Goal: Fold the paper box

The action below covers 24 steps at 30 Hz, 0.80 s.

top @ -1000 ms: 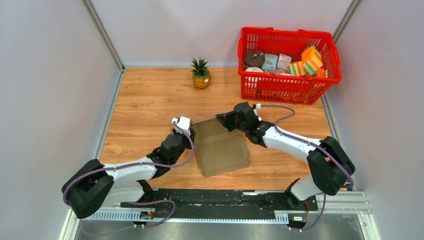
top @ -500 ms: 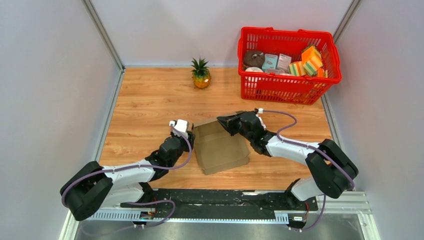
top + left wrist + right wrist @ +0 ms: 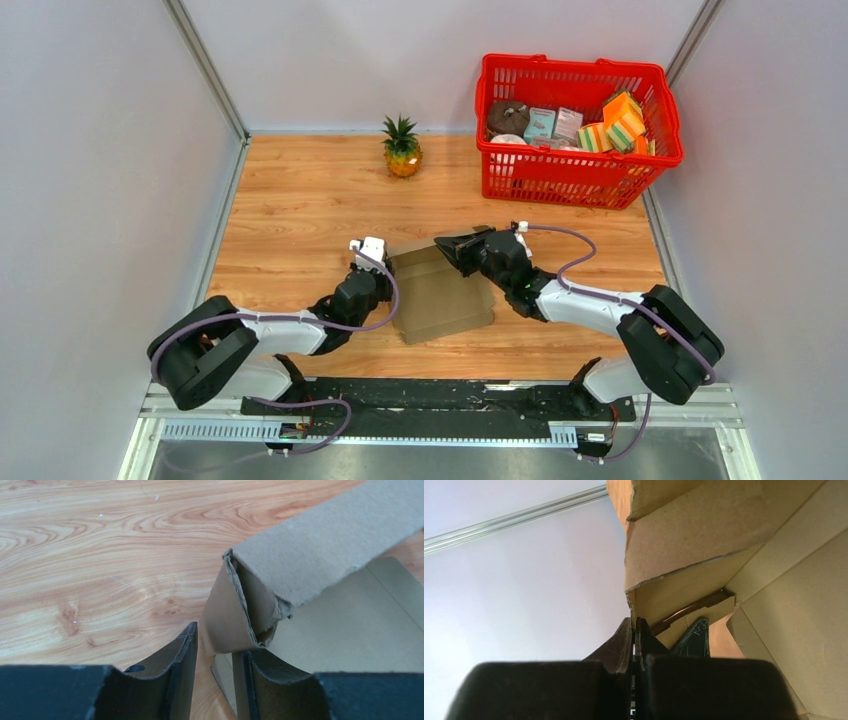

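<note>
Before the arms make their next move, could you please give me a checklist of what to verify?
1. Right pincer shut: ok; tip at the paper box far edge.
2. Left pincer clamped on the box corner: cannot tell; fingers straddle it.
3. Box fully folded: not ok; inside lies open.
4. Red basket and pineapple apart from both arms: ok.

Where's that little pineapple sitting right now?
From the overhead camera, the pineapple stands upright at the far edge of the wooden table, left of the red basket and well beyond the paper box.
</note>
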### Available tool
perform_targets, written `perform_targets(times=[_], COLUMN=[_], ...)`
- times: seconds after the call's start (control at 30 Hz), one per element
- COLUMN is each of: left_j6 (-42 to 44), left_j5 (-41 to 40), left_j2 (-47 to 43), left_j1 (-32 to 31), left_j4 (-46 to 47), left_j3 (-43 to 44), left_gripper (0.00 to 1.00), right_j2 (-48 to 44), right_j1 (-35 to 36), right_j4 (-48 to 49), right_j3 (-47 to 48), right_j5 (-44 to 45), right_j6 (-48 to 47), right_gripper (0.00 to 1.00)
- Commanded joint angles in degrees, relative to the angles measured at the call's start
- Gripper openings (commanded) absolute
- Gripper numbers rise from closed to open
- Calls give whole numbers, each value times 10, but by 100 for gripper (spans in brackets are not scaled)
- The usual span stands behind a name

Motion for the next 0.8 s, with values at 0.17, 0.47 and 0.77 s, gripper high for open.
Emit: perform_targets(times=[0.17,0.47,0.77], left_j6=[-61,-143,-191], left_j5=[-179,-254,-291], left_j2=[80,131,126], left_j1=[-23,-25,-25], left_j4=[27,-12,-154], left_j3=[54,77,134], left_gripper=[11,0,0], right_j2=[-7,5,-2], right_j1=[18,45,67], right_j4=[-18,-40,-106], right_j3=[15,30,53], right_j5=[6,30,54], right_j6=[40,73,107], right_gripper=[0,0,0])
